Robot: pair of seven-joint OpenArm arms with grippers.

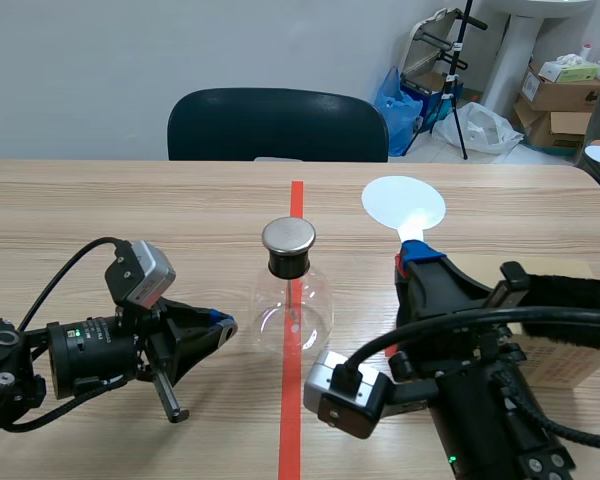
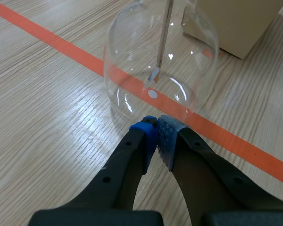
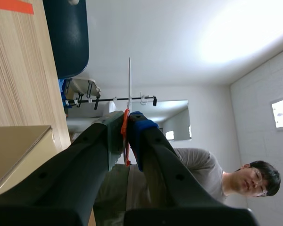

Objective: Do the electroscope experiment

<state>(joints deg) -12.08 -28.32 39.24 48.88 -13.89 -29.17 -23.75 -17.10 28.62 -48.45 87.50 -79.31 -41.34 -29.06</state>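
A pale wooden table [image 1: 100, 210] with a dark chair [image 1: 277, 125] behind it fills the scene view. The glass electroscope flask [image 1: 292, 295] with its metal cap stands just ahead of the left gripper [image 1: 221, 323] and beside the right gripper [image 1: 417, 258], which grips the handle of a white disc paddle [image 1: 404, 205]. In the left wrist view the jaws press together on nothing, the flask just ahead. In the right wrist view the jaws clamp the paddle, its disc edge-on ahead of them

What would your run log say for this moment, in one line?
left gripper: shut, empty, by glass flask | right gripper: shut on white disc
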